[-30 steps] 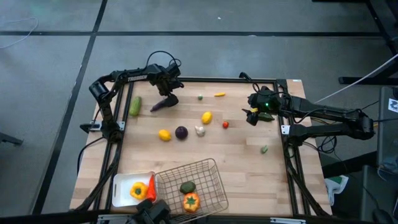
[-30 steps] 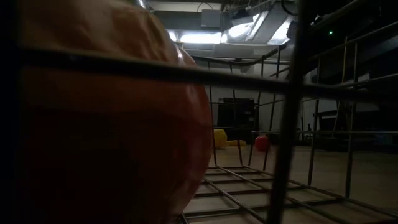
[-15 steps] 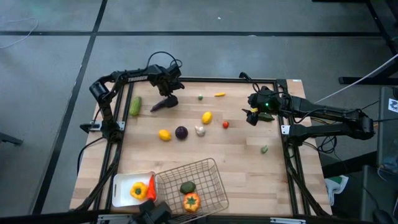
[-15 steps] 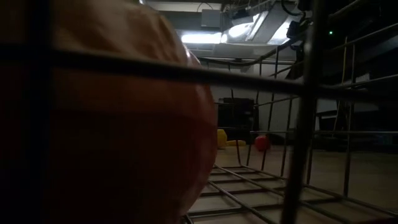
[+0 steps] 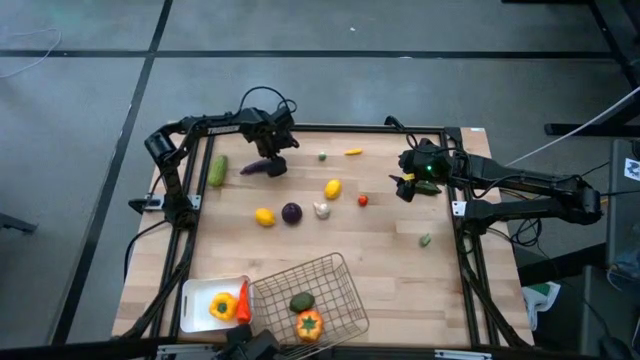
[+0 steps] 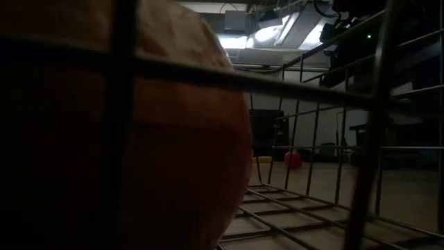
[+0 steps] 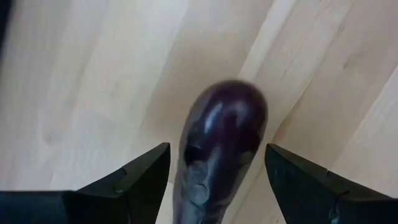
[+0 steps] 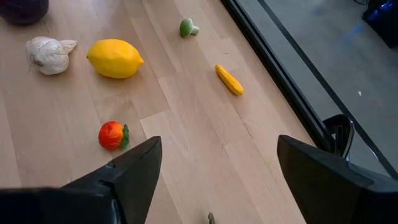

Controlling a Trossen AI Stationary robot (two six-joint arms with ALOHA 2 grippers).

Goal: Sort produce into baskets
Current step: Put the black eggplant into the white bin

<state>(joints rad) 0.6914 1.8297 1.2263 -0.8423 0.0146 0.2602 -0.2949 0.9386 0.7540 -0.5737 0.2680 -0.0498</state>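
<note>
Left tool (image 7: 217, 177) shifted, fingers spread astride eggplant (image 7: 221, 143), stem end cut off.

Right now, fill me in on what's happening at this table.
The left claw is at the table's far left with the purple eggplant between its open fingers, apparently picking it up. The right claw hangs open near the far right edge, holding nothing. Two lemons, an onion, garlic and a cucumber are among the pieces loose on the wood. The wire basket holds two pieces, the white tray two more.
</note>
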